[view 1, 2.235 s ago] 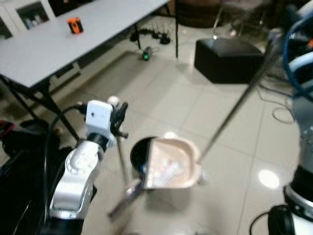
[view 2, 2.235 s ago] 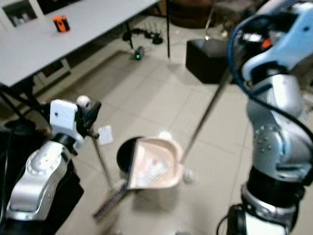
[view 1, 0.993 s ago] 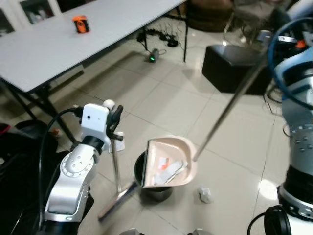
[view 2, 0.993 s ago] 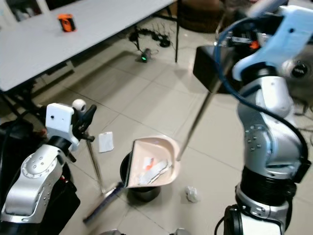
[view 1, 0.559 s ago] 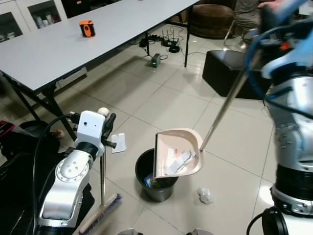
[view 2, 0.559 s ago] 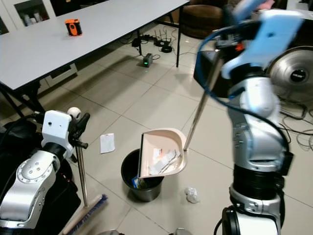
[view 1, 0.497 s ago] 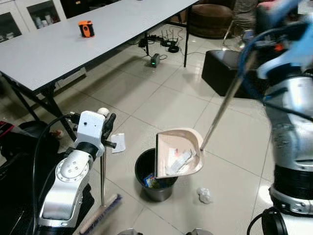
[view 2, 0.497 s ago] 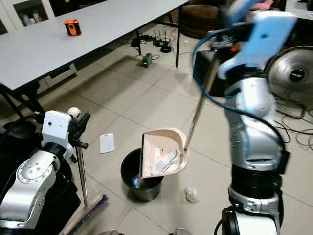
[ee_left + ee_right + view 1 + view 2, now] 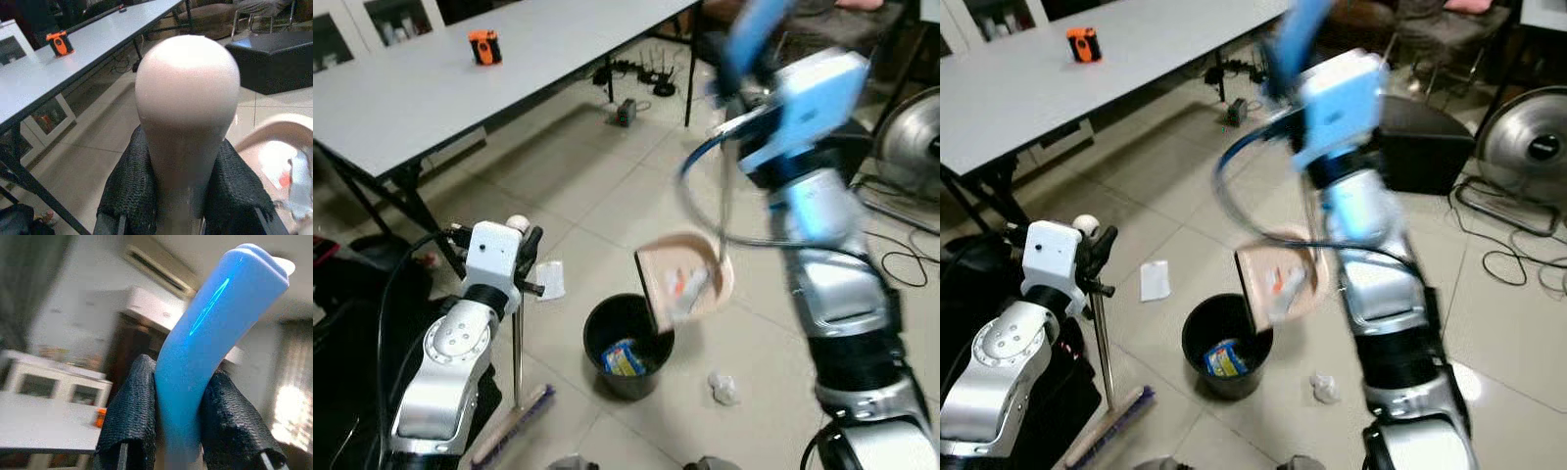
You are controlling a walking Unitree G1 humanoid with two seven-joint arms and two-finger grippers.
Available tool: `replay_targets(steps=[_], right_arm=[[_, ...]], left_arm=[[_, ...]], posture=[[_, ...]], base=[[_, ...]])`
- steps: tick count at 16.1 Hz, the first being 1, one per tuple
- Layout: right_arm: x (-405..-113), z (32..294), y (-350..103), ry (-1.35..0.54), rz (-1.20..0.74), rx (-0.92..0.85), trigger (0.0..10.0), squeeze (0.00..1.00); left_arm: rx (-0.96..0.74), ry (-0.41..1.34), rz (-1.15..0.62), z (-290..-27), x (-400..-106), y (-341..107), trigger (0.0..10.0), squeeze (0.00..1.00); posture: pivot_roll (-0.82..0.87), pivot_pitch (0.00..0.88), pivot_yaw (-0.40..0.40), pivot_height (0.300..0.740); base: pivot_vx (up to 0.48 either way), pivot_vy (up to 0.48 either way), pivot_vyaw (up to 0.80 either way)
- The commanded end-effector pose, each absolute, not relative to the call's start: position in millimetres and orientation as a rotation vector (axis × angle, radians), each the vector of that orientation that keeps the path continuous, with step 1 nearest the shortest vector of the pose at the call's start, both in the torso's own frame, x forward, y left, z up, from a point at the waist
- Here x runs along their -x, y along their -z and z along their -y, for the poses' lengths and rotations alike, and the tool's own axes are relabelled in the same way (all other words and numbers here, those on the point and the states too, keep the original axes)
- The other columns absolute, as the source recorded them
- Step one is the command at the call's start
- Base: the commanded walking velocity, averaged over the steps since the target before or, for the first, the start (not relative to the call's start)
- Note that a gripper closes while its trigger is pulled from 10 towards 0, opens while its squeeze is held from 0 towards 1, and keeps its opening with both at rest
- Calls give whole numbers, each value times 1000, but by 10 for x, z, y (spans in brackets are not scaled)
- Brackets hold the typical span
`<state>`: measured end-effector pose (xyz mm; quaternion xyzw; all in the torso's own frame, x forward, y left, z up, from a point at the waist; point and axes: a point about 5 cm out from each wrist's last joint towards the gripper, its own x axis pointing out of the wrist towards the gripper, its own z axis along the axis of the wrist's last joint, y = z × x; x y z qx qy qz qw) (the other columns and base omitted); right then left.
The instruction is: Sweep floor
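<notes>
A: Item 1, dustpan (image 9: 683, 286)?
B: Pink, tipped steeply over the black bin (image 9: 628, 345), centre of floor. Paper scraps sliding twd the low edge; some litter, incl. a blue wrapper, already in the bin. Blurred, so exact contact w/ the rim can't be told.

A: Who holds it?
B: Right hand (image 9: 178, 431), fingers clamped on the blue grip at the top of the pan's long handle (image 9: 722, 196), raised high, far side of the bin.

A: Item 2, broom?
B: Broom (image 9: 515, 423) stands upright at near left, bristle head on the tiles just left of the bin. Left hand (image 9: 188, 196) pinched round the shaft below its rounded pink knob.

A: Still on the floor?
B: Crumpled paper ball (image 9: 722, 389) just right of the bin; flat white slip (image 9: 548, 279) to its far left, beside the left arm.

A: Surroundings?
B: Grey desk (image 9: 431, 88) far left w/ an orange gadget (image 9: 483, 46) on it; black ottoman (image 9: 1427, 144) and a fan (image 9: 1526, 149) far right; cables on the tiles.

A: Step in hand?
B: Judged: emptying the pan into the bin, mid-dump.

A: Next move needs?
B: Prob. hold the tilt till the scraps drop clear, then lower the pan flat nr the paper ball and bring the broom across. Long handle, so small wrist turns swing the pan wide; risk of spilling beside the bin.
</notes>
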<state>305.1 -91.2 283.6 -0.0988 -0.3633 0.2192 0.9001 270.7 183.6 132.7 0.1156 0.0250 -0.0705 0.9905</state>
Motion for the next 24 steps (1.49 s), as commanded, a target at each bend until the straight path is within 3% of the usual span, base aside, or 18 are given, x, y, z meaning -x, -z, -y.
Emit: replay_targets(steps=[1,8,14,18,20,24], right_arm=[[-2950,759,-2887,-536,830,232,10000,0],[-2699,333,-2669,-800,874,332,10000,0],[-2644,269,-2602,-860,894,432,10000,0],[-2831,623,-2924,-591,922,473,10000,0],[-2978,1129,-3128,-322,866,453,10000,0],[-3033,1678,-2924,-101,676,427,10000,0]], left_arm=[[-254,112,-39,-1887,-2702,-1373,10000,0],[-254,112,-46,-1874,-2696,-1363,10000,0],[-257,118,-53,-1867,-2698,-1352,10000,0],[-259,163,-107,-1811,-2698,-1255,10000,0],[-228,186,-87,-1727,-2724,-1265,10000,0],[-201,229,-64,-1605,-2773,-1281,10000,0]], posture=[[-15,61,59,740],[-18,63,59,740],[-19,58,62,740],[-25,54,66,740],[-39,52,65,740],[-70,57,65,740]], base=[[0,0,0],[0,0,0],[0,0,0],[0,0,0],[0,0,0],[0,0,0]])
